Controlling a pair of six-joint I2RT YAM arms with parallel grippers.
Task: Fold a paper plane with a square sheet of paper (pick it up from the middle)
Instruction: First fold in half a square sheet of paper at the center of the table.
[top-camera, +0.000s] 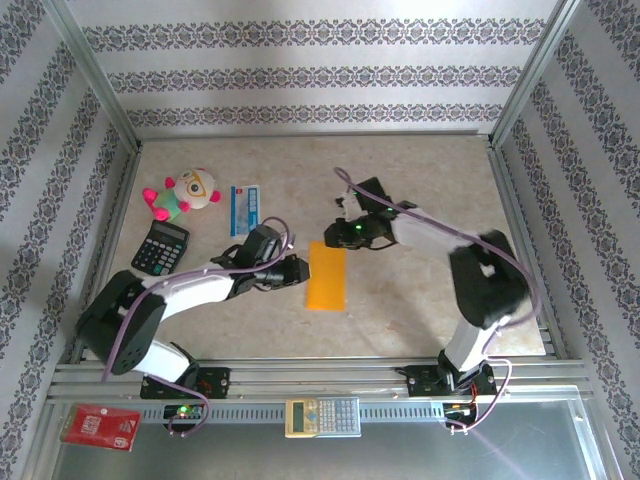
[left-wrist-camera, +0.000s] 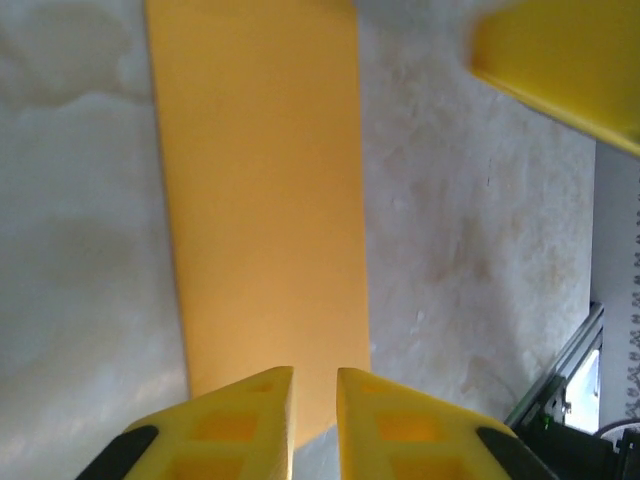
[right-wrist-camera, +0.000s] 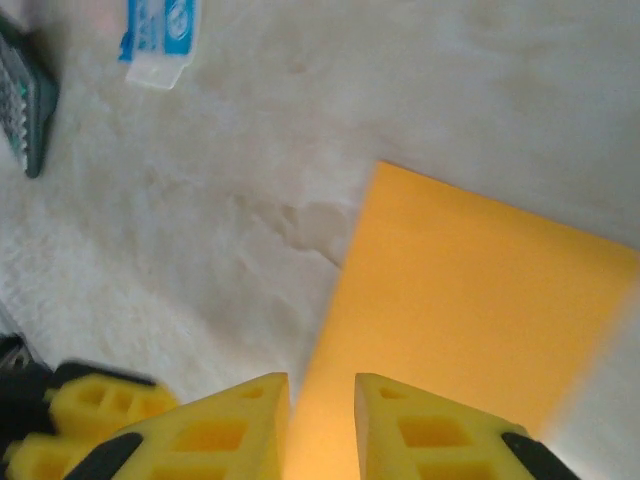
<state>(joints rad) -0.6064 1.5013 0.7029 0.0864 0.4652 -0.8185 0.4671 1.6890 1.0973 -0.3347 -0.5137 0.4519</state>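
The square sheet of paper (top-camera: 327, 276) is orange-yellow and lies flat on the table as a narrow upright rectangle, as if folded in half. A paper plane is out of view. My left gripper (top-camera: 300, 272) sits low at the sheet's left edge. In the left wrist view the sheet (left-wrist-camera: 260, 200) stretches away from my left gripper (left-wrist-camera: 315, 375), whose jaws stand a narrow gap apart with nothing pinched. My right gripper (top-camera: 328, 238) hovers at the sheet's far end. In the right wrist view my right gripper (right-wrist-camera: 322, 380) is open over the sheet (right-wrist-camera: 470, 310).
A black calculator (top-camera: 160, 247), a plush toy (top-camera: 185, 193) and a blue-and-white packet (top-camera: 246, 208) lie at the far left. A beige calculator (top-camera: 322, 416) and a red packet (top-camera: 100, 425) rest on the front rail. Metal frame posts border the table.
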